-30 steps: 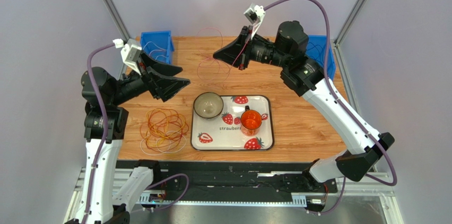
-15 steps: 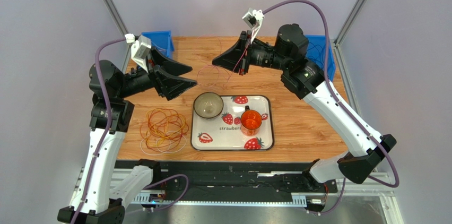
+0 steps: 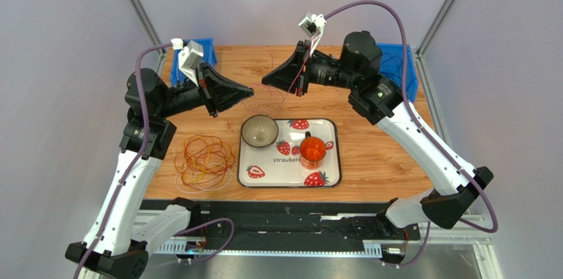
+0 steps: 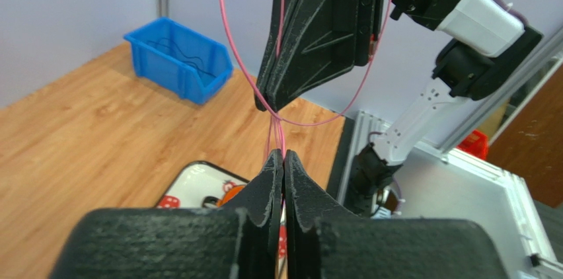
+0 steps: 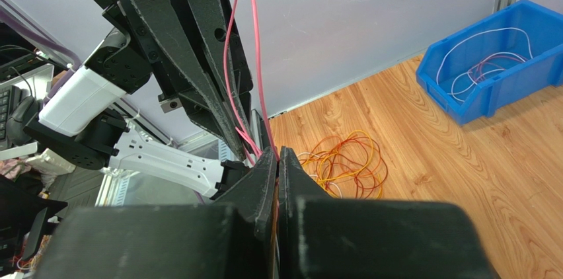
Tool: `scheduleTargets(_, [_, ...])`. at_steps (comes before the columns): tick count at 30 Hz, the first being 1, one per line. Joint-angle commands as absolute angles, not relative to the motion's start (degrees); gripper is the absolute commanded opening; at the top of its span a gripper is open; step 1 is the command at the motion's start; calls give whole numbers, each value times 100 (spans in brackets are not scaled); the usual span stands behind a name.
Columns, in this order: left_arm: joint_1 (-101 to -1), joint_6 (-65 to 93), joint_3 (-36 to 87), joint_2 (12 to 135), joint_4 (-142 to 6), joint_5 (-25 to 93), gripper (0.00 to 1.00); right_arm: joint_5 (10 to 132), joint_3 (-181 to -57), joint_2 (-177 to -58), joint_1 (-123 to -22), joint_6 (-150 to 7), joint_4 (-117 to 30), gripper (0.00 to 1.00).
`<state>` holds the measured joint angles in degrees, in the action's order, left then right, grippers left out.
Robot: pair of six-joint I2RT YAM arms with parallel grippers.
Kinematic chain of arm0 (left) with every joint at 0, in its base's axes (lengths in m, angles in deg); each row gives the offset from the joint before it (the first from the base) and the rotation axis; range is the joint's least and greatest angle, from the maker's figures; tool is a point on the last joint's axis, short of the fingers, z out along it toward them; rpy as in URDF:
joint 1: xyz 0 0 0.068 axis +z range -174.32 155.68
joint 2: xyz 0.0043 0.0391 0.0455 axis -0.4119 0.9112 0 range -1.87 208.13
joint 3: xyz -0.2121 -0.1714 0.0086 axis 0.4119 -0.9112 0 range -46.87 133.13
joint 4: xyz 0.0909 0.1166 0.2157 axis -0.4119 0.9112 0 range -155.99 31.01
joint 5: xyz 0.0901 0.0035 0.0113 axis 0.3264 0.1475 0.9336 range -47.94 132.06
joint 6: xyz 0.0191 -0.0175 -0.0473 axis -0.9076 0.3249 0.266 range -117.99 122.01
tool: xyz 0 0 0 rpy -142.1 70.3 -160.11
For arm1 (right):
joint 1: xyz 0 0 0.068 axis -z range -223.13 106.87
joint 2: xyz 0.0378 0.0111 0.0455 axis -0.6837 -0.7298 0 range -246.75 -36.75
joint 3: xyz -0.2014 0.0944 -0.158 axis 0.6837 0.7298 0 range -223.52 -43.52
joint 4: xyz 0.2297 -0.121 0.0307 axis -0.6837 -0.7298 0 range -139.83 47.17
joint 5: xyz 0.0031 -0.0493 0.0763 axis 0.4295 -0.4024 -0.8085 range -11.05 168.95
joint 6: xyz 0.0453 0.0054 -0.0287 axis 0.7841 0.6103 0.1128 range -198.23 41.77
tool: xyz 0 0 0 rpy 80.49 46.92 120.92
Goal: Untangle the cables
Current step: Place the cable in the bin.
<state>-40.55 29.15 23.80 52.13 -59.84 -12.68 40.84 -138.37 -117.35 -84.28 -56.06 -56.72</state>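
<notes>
**Student:** Where is the pink cable (image 4: 221, 8), and what holds it?

**Instructor:** It hangs above the table (image 3: 370, 160), at 12 o'clock from the bowl (image 3: 259, 131). The left gripper (image 4: 283, 159) and the right gripper (image 5: 277, 155) meet there, tip to tip. Each has its jaws pressed together on the pink cable, and neither wrist view shows a gap between the fingers.

**Student:** Which way does the loop run?

**Instructor:** In the left wrist view its long axis is upright, from 6 to 12 o'clock. The narrow end sits at 6 o'clock, pinched in the left jaws. From there the loop widens past the tip of the right gripper and leaves the frame at the top. In the right wrist view it is a slim loop rising from the right fingertips toward 11 o'clock, alongside the left gripper's fingers. In the top view the strand is too thin to trace fully.

**Student:** And the other cables?

**Instructor:** A pile of cables (image 3: 203, 160), yellow, orange and red-brown, lies flat at 9 o'clock from the tray (image 3: 330, 160), well apart from both grippers. The tray carries the bowl and an orange cup (image 3: 312, 150). The left bin (image 5: 492, 100), at 11 o'clock on the table, holds white and purple loops. The right bin (image 4: 165, 67), at 1 o'clock, holds a dark one.
</notes>
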Motion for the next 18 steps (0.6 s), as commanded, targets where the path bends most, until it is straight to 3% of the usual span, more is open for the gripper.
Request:
scheduleTargets(1, [-4137,2741,2625,5122,-6098,-796,0,3984,-13827,-11699,-8479,-5529,-5452,0])
scheduleTargets(2, [-4137,2750,2626,5105,-6003,-682,0,3966,-13801,-11691,-8479,-5521,-5452,1])
scheduleTargets(4, [-4137,2689,2774,5113,-5818,-269,0,3992,-13801,-11699,-8471,-5547,-5504,14])
scheduleTargets(5, [-4137,2627,2836,5148,-5582,-137,0,4062,-13792,-11699,-8479,-5547,-5539,34])
scheduleTargets(8, [-4137,2496,3099,5262,-5195,363,0,4412,-13809,-11682,-8471,-5696,-5820,61])
scheduleTargets(11, [-4137,2250,3495,5464,-4668,1214,0,5098,-13906,-11647,-8479,-5994,-6417,66])
scheduleTargets(18, [-3998,2082,4207,6044,-4156,2298,0,7032,-14029,-11603,-8453,-6557,-7938,69])
